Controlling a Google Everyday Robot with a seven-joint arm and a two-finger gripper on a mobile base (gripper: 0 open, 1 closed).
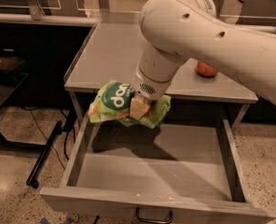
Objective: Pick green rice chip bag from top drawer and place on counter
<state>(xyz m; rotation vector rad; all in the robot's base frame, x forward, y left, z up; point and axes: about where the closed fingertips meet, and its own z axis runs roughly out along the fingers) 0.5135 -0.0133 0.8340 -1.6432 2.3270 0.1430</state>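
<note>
The green rice chip bag (pixel 113 101) is a crinkly light-green pouch with a dark green circle and white lettering. My gripper (pixel 139 108) is shut on it and holds it in the air, above the back left of the open top drawer (pixel 156 171), at about the height of the counter's front edge. The drawer floor is bare and carries the bag's shadow. The counter (pixel 114 50) lies just behind the bag. My big white arm hides much of the counter's middle and right.
A red fruit (pixel 206 69) sits on the counter at the right, partly behind my arm. The drawer's pull handle (pixel 154 217) is at the bottom. A dark desk (pixel 7 73) and a black floor rail (pixel 44 154) stand to the left.
</note>
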